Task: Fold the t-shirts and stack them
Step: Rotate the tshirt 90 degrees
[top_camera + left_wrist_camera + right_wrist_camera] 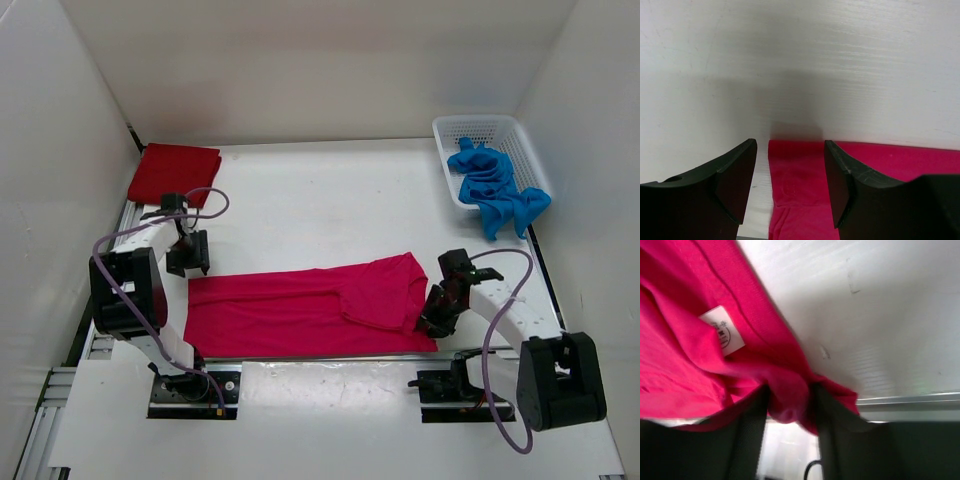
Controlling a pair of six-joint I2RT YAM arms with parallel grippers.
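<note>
The magenta-pink t-shirt (300,310) lies spread lengthwise across the near middle of the table, its right part folded over. My right gripper (434,316) is closing on the shirt's right edge (787,397), cloth bunched between the fingers; a white label (722,335) shows. My left gripper (187,259) is open and empty, just above the shirt's far left corner (795,170). The dark red t-shirt (174,172) lies folded at the far left. The bright blue t-shirt (495,190) hangs crumpled over the basket's near rim.
A white mesh basket (480,128) stands at the far right corner. White walls enclose the table (320,200) on three sides. A metal rail (910,400) runs along the near table edge by the arm bases.
</note>
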